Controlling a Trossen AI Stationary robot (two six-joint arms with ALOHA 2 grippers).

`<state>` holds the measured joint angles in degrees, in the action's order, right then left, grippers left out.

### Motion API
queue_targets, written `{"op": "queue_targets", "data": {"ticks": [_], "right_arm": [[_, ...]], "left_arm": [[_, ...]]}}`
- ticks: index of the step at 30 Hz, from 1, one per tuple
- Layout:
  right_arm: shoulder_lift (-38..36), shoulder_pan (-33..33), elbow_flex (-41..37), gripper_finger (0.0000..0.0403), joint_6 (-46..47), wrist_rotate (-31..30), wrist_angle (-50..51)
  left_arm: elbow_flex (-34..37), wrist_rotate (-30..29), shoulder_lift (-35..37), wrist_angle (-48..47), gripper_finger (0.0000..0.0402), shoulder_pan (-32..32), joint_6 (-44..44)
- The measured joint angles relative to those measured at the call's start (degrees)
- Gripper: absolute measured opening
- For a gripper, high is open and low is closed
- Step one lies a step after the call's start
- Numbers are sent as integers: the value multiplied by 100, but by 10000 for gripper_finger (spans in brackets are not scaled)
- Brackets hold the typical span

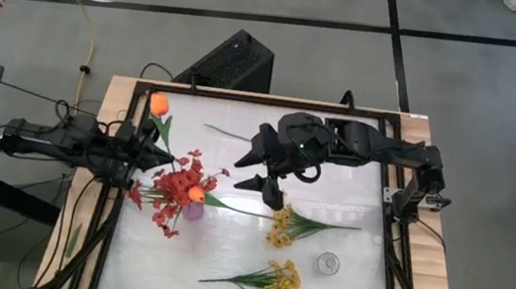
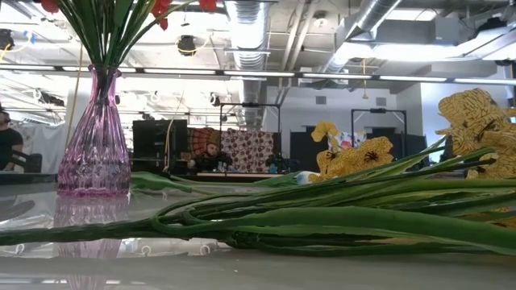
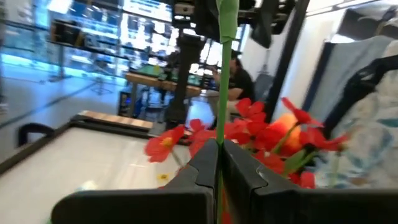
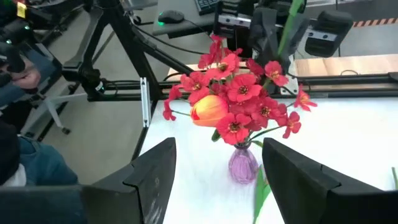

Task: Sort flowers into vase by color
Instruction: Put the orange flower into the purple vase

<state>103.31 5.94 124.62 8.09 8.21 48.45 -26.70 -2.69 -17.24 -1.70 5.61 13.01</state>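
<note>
Tulip (image 1: 159, 104) stem pinched in left claw (image 1: 168, 160), beside vase (image 1: 192, 210).

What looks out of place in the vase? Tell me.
An orange tulip sits among the red flowers in the pink vase, mixing colors. The left end effector holds another orange tulip by its stem.

We've the high cam straight down over the table (image 1: 223, 260); low cam at tabletop level, facing the room; both wrist cams on the red flowers.
</note>
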Motion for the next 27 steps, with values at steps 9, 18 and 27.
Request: {"op": "queue_targets", "data": {"ticks": [9, 18, 27], "right_arm": [[0, 94, -2, 265, -51, -87, -42], [97, 204, -2, 265, -62, -90, -59], [76, 264, -408, 265, -14, -89, -191]], "left_arm": [[0, -569, -218, -78, 0, 216, -188], [0, -571, -943, -12, 0, 354, -128], [0, -660, -1164, 140, 0, 500, -48]]}}
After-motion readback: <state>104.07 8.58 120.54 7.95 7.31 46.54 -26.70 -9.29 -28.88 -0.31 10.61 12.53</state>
